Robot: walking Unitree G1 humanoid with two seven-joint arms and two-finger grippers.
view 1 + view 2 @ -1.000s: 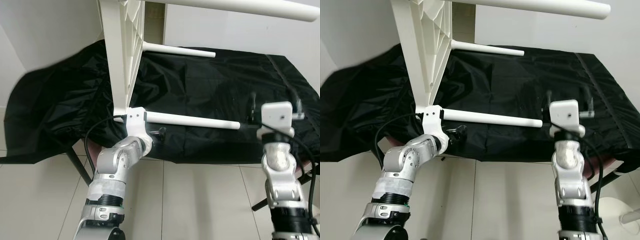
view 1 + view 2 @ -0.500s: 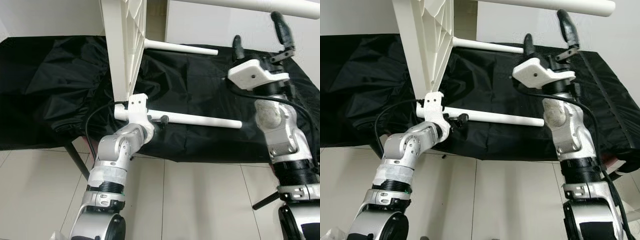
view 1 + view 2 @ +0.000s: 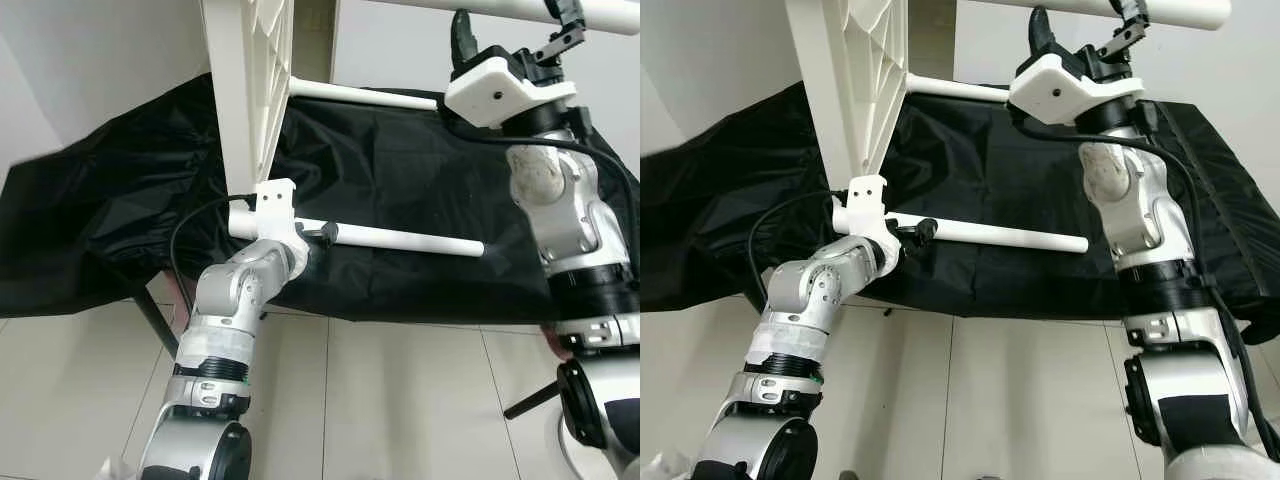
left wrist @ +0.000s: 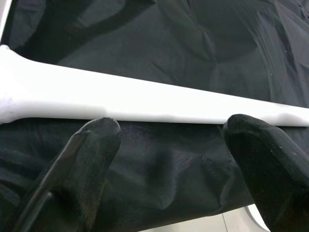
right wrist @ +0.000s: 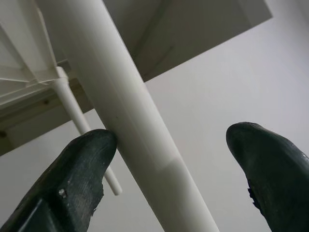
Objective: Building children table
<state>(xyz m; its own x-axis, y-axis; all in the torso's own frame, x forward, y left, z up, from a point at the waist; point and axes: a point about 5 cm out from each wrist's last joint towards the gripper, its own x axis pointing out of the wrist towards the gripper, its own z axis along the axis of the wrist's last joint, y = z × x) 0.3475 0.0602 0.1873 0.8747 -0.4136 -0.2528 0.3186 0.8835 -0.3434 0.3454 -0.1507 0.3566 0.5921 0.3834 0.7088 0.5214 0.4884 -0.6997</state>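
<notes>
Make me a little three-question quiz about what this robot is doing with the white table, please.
1. True or false: the white table is tipped on its side, with its legs pointing toward the robot's right.
2. Which leg is the right tool reaching around? A) the top leg B) the lower leg C) none
3. What covers the surface behind the table?

Key:
1. True.
2. A: the right wrist view shows its open fingers on either side of that leg.
3. A black cloth. The left tool is at the lower leg, open.
</notes>
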